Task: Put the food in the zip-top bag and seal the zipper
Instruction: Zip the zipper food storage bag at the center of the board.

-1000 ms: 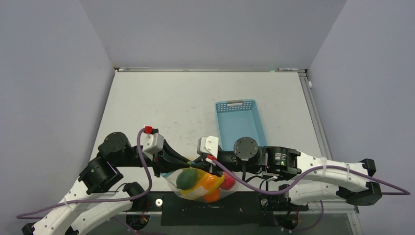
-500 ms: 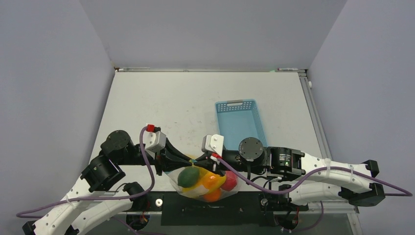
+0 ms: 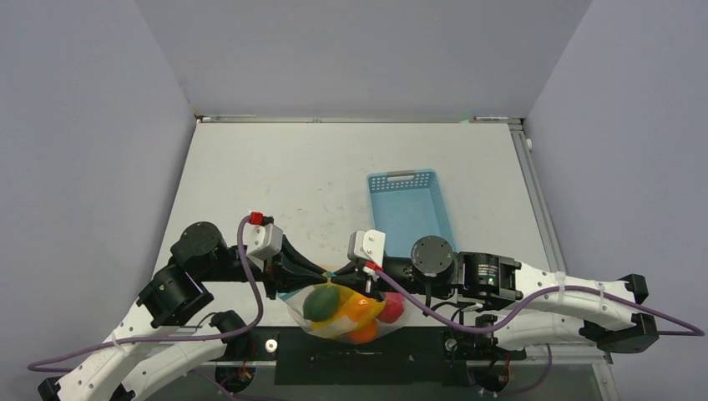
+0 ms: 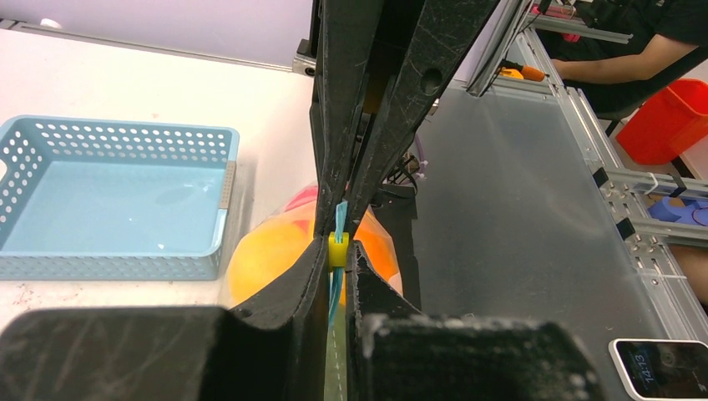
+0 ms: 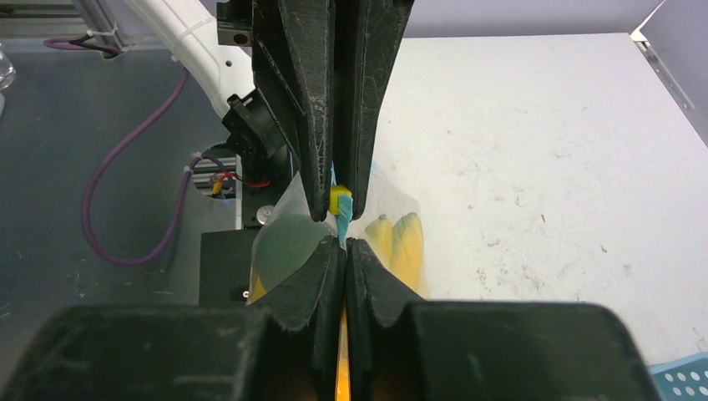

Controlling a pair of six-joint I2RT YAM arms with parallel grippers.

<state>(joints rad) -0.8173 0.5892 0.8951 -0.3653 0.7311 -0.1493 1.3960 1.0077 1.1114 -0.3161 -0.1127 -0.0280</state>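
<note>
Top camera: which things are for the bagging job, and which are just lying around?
For the job:
bag
fruits inside it
zipper
left fingers and right fingers, both pinching the zipper

Just lying about:
basket, with nothing in it

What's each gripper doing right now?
Left gripper: closed, holding the zipper.
Right gripper: closed, holding the zipper.

The zipper (image 4: 340, 215) is mostly hidden between the left gripper (image 4: 337, 246) and right gripper (image 4: 340, 196) (only a teal sliver shows); the basket (image 4: 108, 266) runs off-frame left in the left wrist view.
</note>
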